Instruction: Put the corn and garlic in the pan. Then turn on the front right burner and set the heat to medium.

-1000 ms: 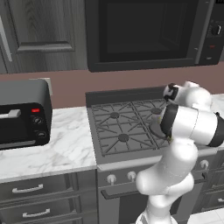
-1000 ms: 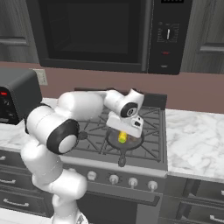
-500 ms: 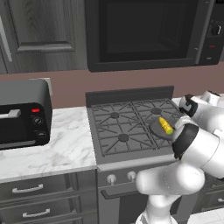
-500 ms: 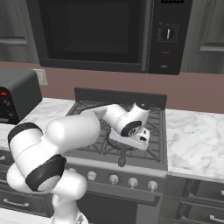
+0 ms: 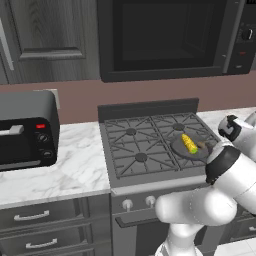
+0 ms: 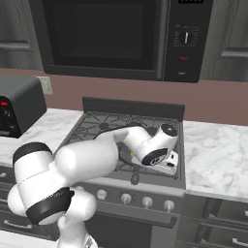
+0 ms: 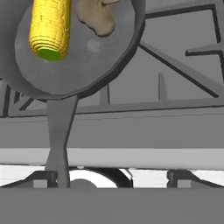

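— What has changed over the stove?
— The arm has swung down toward its front edge, uncovering the pan point(image 5: 190, 148) on the front right burner.

— What lies inside?
— Left, the bumpy yellow corn point(image 7: 49, 27), green tip nearest; right, the lumpy tan garlic point(image 7: 97, 16), on smooth grey metal.

— And the gripper point(image 7: 107, 178)?
— Fingers apart, empty.

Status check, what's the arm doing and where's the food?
Gripper low at the stove's front edge, empty. Corn and garlic both in the pan. Pan handle points toward the gripper.
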Robot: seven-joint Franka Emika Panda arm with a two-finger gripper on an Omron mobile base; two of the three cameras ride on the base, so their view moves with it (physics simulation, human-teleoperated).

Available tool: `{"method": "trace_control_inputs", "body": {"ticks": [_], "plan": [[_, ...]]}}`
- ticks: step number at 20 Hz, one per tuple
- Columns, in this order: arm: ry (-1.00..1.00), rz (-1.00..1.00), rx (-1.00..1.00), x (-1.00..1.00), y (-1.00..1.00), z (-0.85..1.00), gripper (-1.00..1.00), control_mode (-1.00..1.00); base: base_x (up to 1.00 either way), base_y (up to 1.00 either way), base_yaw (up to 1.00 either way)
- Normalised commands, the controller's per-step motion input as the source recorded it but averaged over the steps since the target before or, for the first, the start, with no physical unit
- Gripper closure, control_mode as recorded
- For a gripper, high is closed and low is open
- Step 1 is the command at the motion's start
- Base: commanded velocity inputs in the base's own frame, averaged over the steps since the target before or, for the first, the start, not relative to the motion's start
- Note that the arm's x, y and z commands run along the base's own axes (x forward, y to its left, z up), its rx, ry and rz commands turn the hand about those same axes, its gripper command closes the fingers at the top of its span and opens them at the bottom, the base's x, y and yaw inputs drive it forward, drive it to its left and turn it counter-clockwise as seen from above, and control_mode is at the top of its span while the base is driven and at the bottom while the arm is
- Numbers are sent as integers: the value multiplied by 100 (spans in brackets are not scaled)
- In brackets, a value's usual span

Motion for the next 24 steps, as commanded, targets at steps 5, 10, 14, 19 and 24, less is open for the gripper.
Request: {"method": "trace_control_inputs", "body": {"ticks": [5,10,14,19,24], "plan": [[-26,0,0,-20,-22,0,-100,-100,0,0,0],[-35,0,0,-35,-11,0,-100,-100,0,0,0],[-36,0,0,-31,-4,-7,-100,-100,0,0,0],[-36,0,0,-21,-3,-13,-100,-100,0,0,0],[-28,0,0,-17,0,-6,-100,-100,0,0,0]]}}
